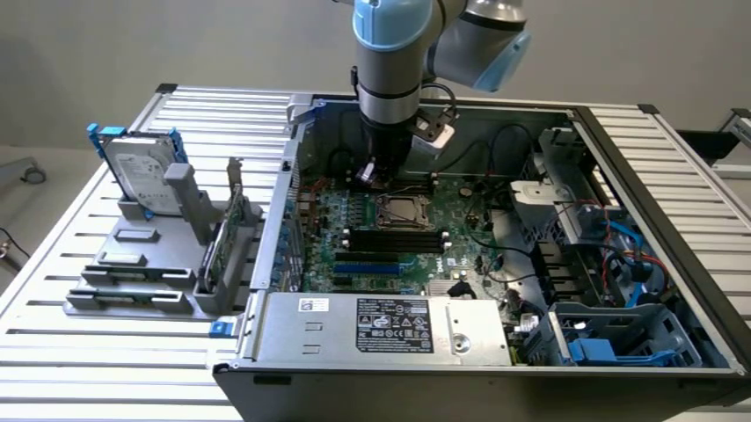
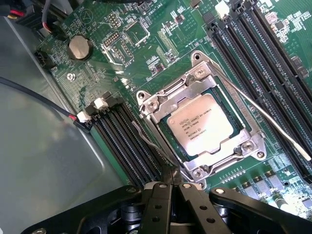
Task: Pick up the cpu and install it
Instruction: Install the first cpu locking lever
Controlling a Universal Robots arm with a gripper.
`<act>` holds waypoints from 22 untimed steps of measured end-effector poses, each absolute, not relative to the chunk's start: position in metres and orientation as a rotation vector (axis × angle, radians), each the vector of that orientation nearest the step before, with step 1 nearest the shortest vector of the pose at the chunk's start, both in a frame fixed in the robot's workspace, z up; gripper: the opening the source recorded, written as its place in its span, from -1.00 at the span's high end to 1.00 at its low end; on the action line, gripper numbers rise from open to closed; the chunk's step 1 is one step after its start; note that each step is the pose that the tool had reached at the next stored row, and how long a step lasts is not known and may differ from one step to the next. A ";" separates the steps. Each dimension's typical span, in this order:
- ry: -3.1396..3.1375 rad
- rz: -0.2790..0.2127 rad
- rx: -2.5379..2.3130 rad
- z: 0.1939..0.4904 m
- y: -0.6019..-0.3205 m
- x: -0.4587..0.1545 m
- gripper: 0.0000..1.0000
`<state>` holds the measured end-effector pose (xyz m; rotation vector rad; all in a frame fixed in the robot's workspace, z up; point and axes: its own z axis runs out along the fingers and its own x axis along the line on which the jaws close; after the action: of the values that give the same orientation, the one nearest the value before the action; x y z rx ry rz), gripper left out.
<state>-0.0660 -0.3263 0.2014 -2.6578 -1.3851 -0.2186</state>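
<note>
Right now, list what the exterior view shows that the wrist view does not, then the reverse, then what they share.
Exterior view adds: the hard drive standing in a grey rack on the slatted table, the power supply at the case's near edge, and the arm. Wrist view adds: the print on the cpu and the gripper shut by the socket's edge. Shared: the cpu lying in its socket, with black memory slots beside it.
</note>
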 end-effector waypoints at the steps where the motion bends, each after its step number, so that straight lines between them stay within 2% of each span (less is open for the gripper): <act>1: -1.384 -0.219 -2.658 0.201 -0.326 -0.066 0.79; 22: -1.283 -0.224 -2.711 0.198 -0.326 -0.065 0.79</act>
<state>-0.0648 -0.3263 0.1981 -2.7106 -1.2829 -0.2244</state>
